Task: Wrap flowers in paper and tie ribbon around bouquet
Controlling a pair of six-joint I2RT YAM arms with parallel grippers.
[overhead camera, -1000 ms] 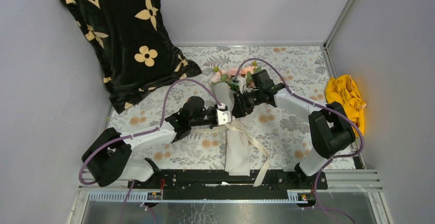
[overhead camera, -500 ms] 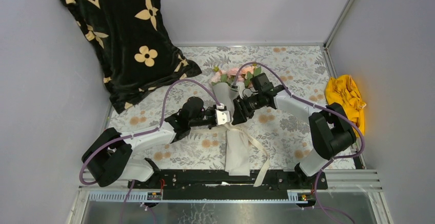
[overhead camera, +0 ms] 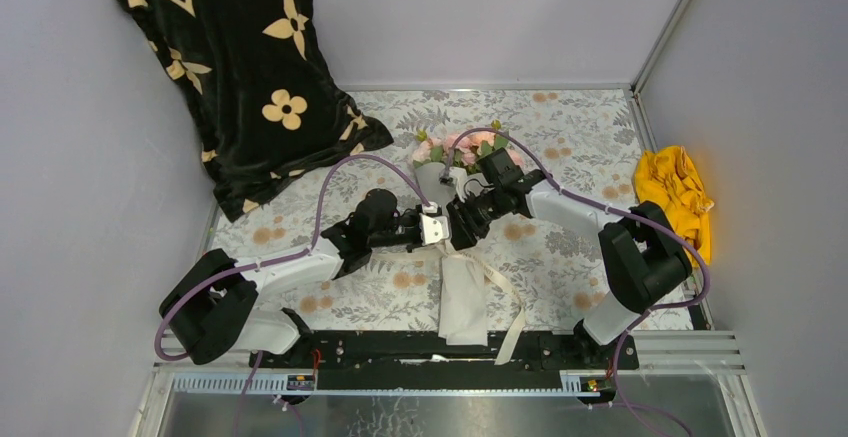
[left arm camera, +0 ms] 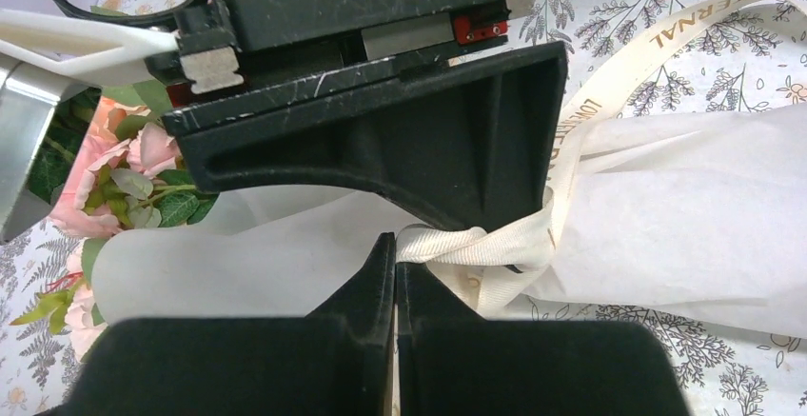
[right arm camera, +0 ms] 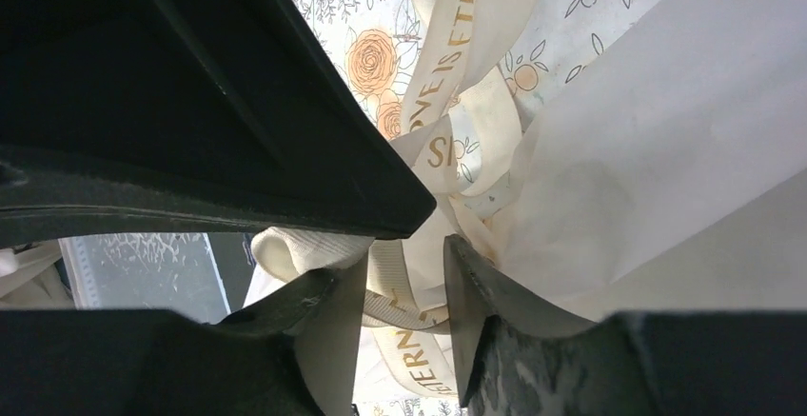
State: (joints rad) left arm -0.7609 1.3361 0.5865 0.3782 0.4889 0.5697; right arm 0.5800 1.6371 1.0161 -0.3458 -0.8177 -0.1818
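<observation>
while the paper [overhead camera: 462, 302] holds the flowers [overhead camera: 460, 143], left jaws pinch the ribbon [left arm camera: 476, 245], right jaws stand apart.

Setting: a robotics lab test cell, not a home or shop.

Evidence:
- Two robot arms, the left arm [overhead camera: 285, 265] and the right arm [overhead camera: 585, 215], are bolted to a black mounting rail [overhead camera: 380, 345] along the near edge.
- Purple cables [overhead camera: 375, 157] loop up from both arms.
- Plain pale walls [overhead camera: 500, 17] box the work surface in on the left, far and right sides.
- An aluminium frame post [overhead camera: 672, 22] runs up the far right corner.
- The soft furnishing is loose: a leaf-patterned tablecloth [overhead camera: 580, 127], a black flower-print cloth [overhead camera: 230, 57] draped far left, and a yellow cloth [overhead camera: 675, 192] at the right wall.
</observation>
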